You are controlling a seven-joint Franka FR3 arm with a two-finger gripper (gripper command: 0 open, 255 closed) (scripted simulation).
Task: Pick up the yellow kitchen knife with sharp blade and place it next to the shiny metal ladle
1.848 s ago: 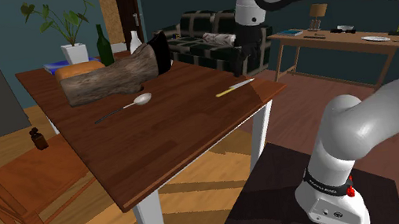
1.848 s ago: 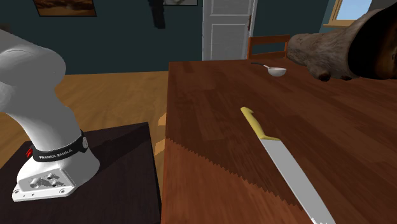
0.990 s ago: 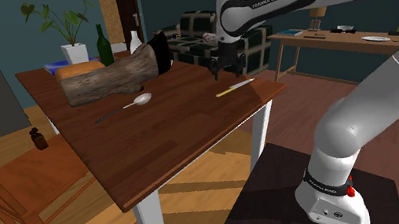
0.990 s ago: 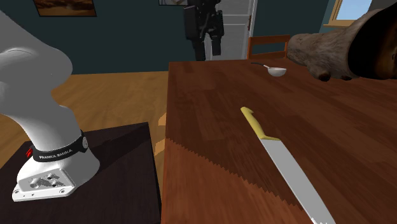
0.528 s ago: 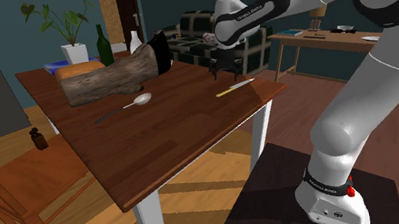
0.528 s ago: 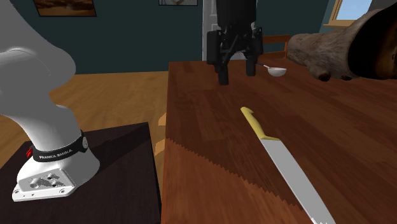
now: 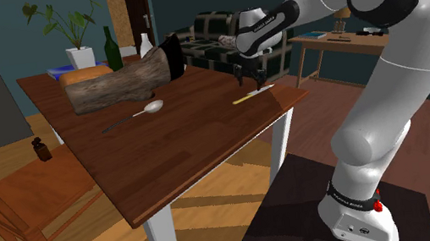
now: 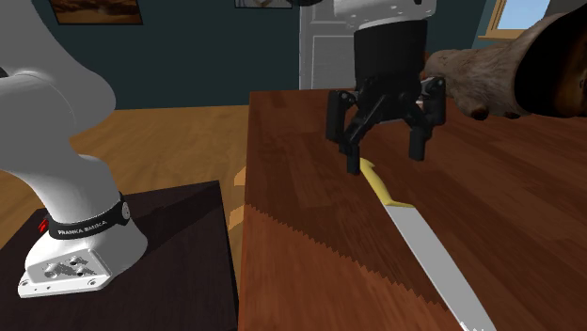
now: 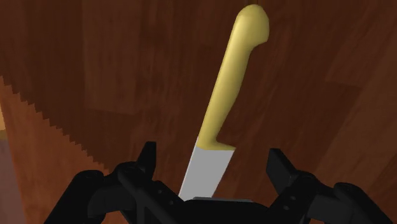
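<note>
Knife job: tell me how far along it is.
Done: the tool is lined up open over the knife, near its yellow handle. In hand: nothing is gripped yet, and the knife lies flat on the table. Left: close on it, lift it, and set it beside the ladle.

The pincer (image 8: 386,161), spread wide, hangs over the yellow-handled knife (image 8: 423,244)

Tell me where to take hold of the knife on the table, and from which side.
Take the knife by its yellow handle, coming straight down from above and squeezing across its narrow width. It lies flat on the table, so only the top is free, and the handle is thicker and rounder than the thin blade. The open hand hangs over the handle, likely well placed.
</note>
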